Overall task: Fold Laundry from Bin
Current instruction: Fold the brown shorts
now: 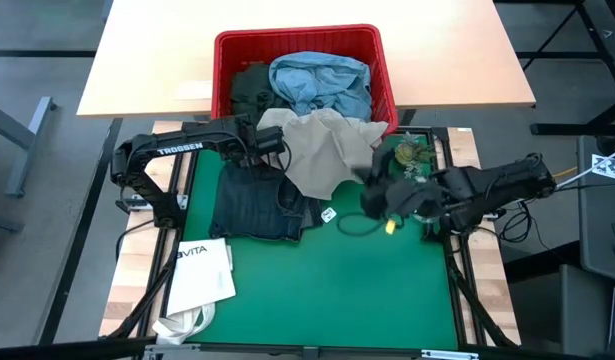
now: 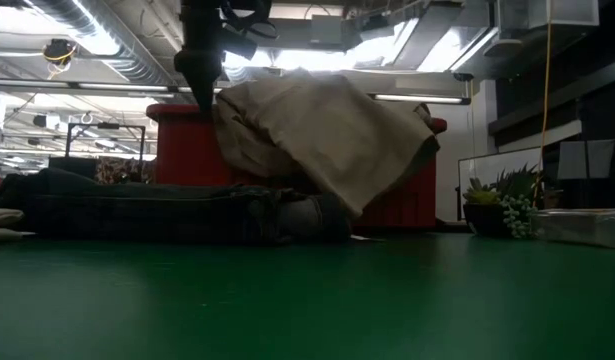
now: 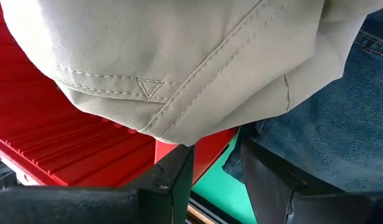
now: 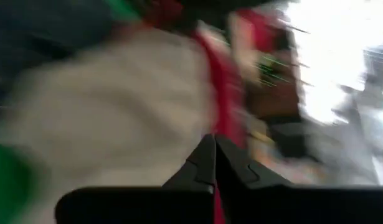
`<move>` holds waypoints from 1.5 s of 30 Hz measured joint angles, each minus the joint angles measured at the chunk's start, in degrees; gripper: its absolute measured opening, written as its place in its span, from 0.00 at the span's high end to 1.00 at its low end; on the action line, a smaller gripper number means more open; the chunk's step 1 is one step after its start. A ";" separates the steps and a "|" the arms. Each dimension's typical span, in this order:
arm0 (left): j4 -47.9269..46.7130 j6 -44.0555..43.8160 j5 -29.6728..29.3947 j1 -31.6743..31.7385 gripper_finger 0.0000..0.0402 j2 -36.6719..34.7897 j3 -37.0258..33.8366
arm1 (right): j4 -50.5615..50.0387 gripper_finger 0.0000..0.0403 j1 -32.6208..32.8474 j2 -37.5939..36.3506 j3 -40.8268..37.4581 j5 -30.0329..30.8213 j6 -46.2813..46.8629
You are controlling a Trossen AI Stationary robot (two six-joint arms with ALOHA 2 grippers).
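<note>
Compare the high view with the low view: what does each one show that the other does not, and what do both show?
Only the high view shows the whole white tote bag, the light blue jeans and dark green piece inside the bin, and the right gripper, shut, by the khaki's edge.

Only the low view shows the room's ceiling lights.

Both show the khaki trousers draped from the red bin onto the dark jeans.
</note>
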 joint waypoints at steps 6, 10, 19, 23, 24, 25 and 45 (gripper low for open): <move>0.03 0.01 0.00 0.00 0.68 0.00 0.00 | -4.85 1.00 -0.18 0.72 -5.04 -16.65 14.79; 0.03 -0.01 0.00 0.00 0.68 0.00 0.00 | -4.67 1.00 -0.19 1.15 -10.45 -17.16 21.16; 0.04 -0.05 -0.02 0.00 0.68 0.00 0.02 | -0.40 0.86 -0.40 2.41 -17.80 -20.86 31.18; 0.03 -0.06 -0.02 0.00 0.68 0.00 0.02 | 0.01 0.68 -2.11 4.26 -17.72 -24.38 38.90; 0.06 -0.07 -0.02 0.02 0.68 0.00 0.02 | 0.15 0.63 -2.75 5.10 -17.72 -24.64 41.29; 0.08 -0.05 -0.04 0.02 0.68 0.00 0.02 | 0.33 0.60 -3.20 5.92 -17.69 -24.79 43.33; 0.17 -0.42 -0.06 0.02 0.68 0.00 0.02 | 0.66 0.50 -13.54 22.58 -19.04 -35.68 39.19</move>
